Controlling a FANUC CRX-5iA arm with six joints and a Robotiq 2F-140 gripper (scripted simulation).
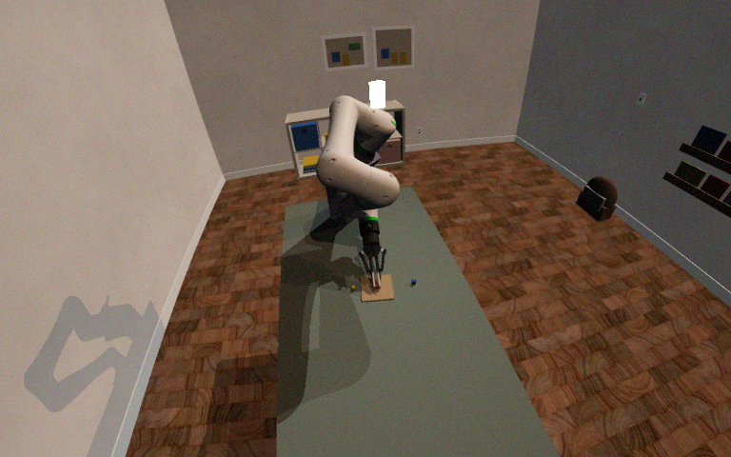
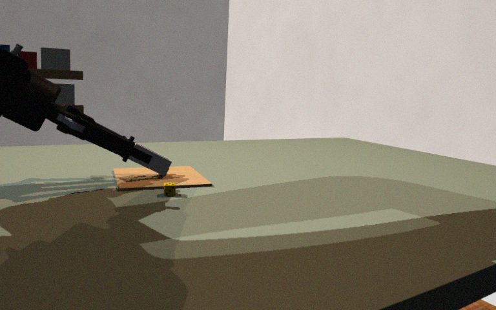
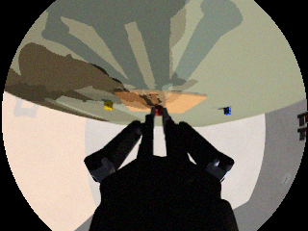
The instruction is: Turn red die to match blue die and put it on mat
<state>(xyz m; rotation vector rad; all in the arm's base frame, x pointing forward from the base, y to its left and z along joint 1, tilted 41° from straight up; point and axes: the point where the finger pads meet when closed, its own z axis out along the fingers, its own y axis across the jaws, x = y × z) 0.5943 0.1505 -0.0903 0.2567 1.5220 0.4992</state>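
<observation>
Red die point(image 3: 157, 111): pinched between nearly closed fingertips of end effector point(image 3: 157, 114), tilted low over tan mat point(image 2: 190, 175). Yellow die point(image 2: 169, 188): on bench point(image 2: 329, 164), off to one side. Blue die point(image 3: 227, 111): opposite side.

The arm point(image 1: 345, 156) has thick, rounded, cream-white links shaped like smooth tubes with bulging elbows. Small dark dots, like screw holes, speckle the shells near the joints. Thin bright green bands mark the joint seams, 1 at the upper shoulder and 1 just above the wrist. The wrist section is black and narrower than the links. The pincer point(image 1: 373, 273) is dark, built from slim black linkage bars with small pivot bolts, and ends in flat grey rectangular fingertips point(image 2: 156, 163). From the wrist view its body is a broad black silhouette.
</observation>
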